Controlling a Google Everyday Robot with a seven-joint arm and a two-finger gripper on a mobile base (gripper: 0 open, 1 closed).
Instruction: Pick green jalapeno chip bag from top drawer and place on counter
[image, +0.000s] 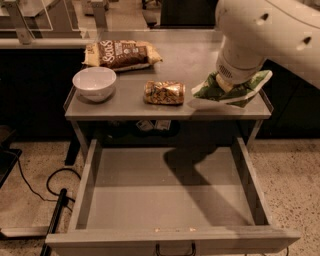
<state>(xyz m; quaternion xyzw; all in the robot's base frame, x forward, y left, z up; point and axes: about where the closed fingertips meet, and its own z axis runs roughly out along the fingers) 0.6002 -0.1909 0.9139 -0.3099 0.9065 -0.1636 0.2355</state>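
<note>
The green jalapeno chip bag is crumpled and sits in my gripper, which is shut on it under the big white arm. The bag hides the gripper's tips. The bag hangs low over the right front part of the counter; I cannot tell whether it touches the surface. The top drawer stands pulled out below the counter, with a bare grey bottom and a dark handle at its front.
On the counter are a white bowl at the left, a brown-and-cream bag at the back, and a small golden-brown can in the middle, just left of the held bag. A black cable lies on the floor at the left.
</note>
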